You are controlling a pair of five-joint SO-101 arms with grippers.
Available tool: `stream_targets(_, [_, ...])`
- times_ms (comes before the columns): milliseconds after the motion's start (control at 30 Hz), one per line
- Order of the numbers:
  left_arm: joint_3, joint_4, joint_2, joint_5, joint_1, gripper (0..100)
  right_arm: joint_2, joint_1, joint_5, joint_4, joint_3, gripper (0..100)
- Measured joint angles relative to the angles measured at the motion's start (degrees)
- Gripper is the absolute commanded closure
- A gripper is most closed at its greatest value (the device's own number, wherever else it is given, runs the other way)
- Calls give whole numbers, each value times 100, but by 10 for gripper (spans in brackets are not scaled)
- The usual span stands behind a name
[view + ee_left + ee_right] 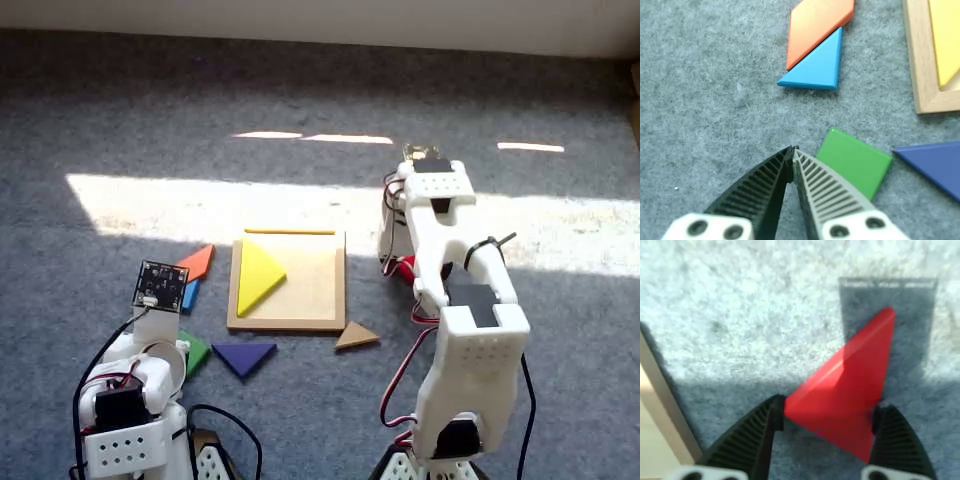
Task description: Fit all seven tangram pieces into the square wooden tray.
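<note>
Right wrist view: the right gripper [829,411] is spread around the red triangle [855,375], with one finger pressed to each side of it. The piece lies on the carpet near the square wooden tray [671,407]. Left wrist view: the left gripper [793,152] is clenched, fingertips meeting on nothing, just beside the green square [856,162]. From the high view, the tray holds the yellow triangle [258,274] on the side nearer the left arm. The tan triangle [356,337] lies outside the tray, by one corner.
</note>
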Motion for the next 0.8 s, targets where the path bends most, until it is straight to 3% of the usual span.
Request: stream_targets(800, [0, 0, 0, 0, 0, 994, -607, -9, 589, -9, 264, 821])
